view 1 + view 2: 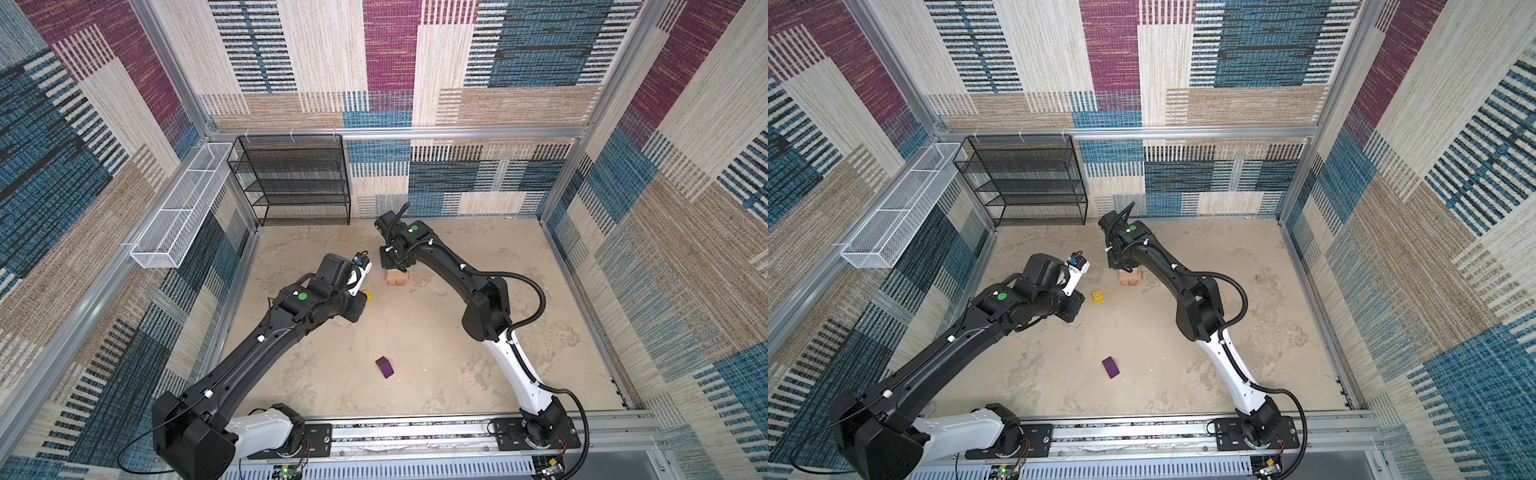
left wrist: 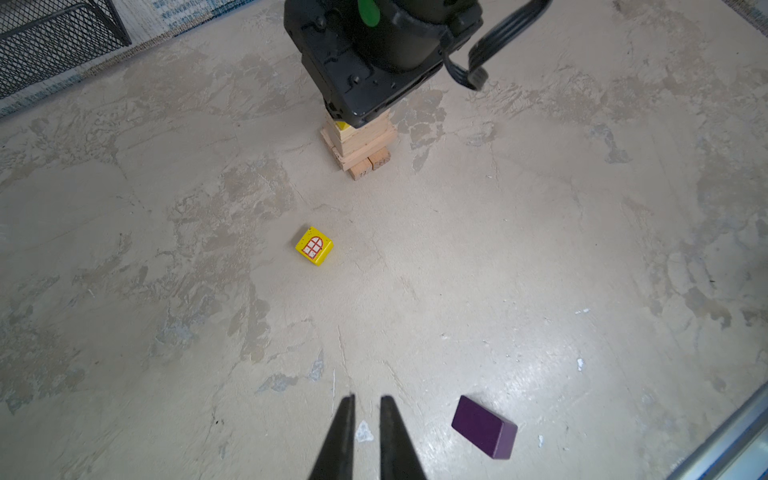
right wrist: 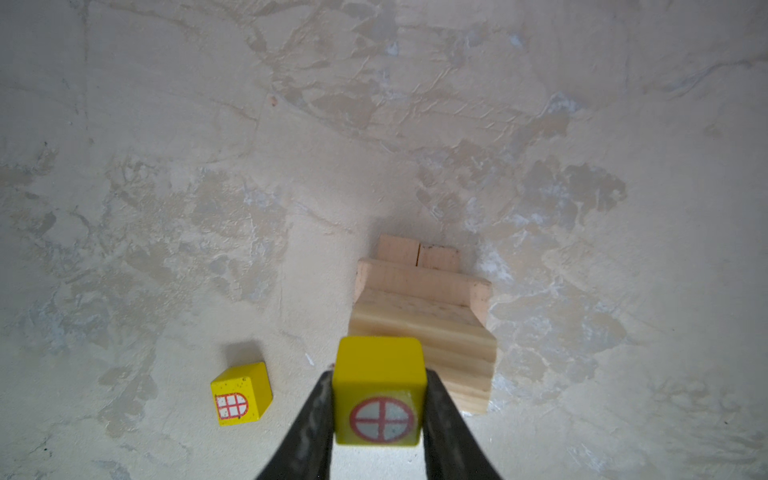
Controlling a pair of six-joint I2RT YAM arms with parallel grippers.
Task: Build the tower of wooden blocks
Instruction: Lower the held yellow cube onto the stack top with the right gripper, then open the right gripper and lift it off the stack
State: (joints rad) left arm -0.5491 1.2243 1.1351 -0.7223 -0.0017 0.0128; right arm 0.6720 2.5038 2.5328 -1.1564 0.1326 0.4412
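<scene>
The wood block tower (image 1: 395, 279) (image 1: 1129, 277) stands mid-table as crossed layers of tan bricks (image 3: 419, 291). My right gripper (image 3: 380, 374) hangs over its top, jaws pressed to both sides of a yellow cube (image 3: 380, 386) with a round window print; the cube sits at the tower's top edge (image 2: 341, 124). A second yellow cube (image 1: 1097, 295) (image 2: 314, 246) (image 3: 240, 392) lies on the table left of the tower. The purple block (image 1: 384, 367) (image 2: 484, 427) lies nearer the front. My left gripper (image 2: 368, 399) hovers near it, nearly closed, a narrow slit, nothing held.
A black wire shelf (image 1: 291, 183) stands against the back wall at the left. A white wire basket (image 1: 178, 208) hangs on the left wall. An aluminium rail (image 1: 415, 436) with both arm bases runs along the front edge.
</scene>
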